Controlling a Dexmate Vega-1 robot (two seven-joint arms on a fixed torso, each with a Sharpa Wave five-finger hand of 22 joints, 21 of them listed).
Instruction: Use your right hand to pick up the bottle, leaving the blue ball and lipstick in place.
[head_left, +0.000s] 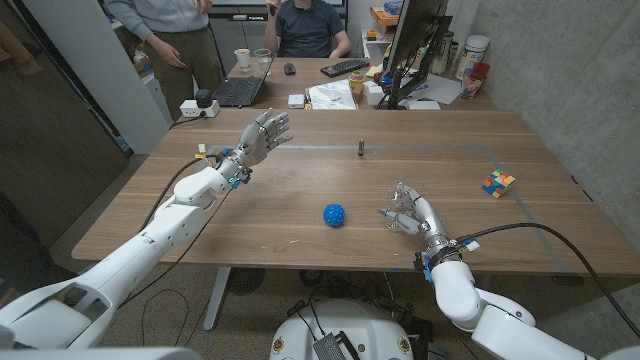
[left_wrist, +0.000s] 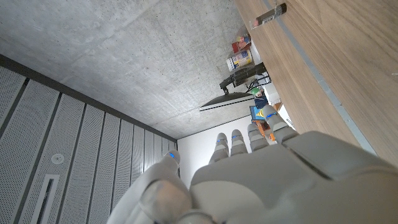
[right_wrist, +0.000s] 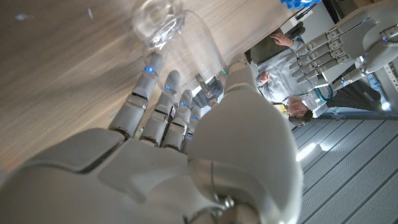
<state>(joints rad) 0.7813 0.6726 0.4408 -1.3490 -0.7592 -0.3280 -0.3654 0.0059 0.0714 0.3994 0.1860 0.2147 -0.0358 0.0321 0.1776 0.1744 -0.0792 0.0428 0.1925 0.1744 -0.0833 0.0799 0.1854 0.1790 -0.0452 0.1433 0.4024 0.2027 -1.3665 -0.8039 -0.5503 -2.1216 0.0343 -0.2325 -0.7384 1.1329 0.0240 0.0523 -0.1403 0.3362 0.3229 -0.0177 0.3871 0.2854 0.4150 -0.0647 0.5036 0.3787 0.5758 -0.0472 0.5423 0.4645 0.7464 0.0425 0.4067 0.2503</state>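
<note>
Right hand (head_left: 408, 213) had its fingers (right_wrist: 144, 99) curled around the clear bottle (head_left: 402, 196), gripping it near the counter's (head_left: 300, 190) front edge, toward the right. Just to its left, a little apart, sat the blue ball (head_left: 333, 214). The lipstick (head_left: 360, 148) stood farther back, near the middle of the counter. Left hand (head_left: 262, 134) hovered above the counter's back left part, fingers spread and holding nothing. A colourful cube (head_left: 498, 182) lay toward the right edge.
</note>
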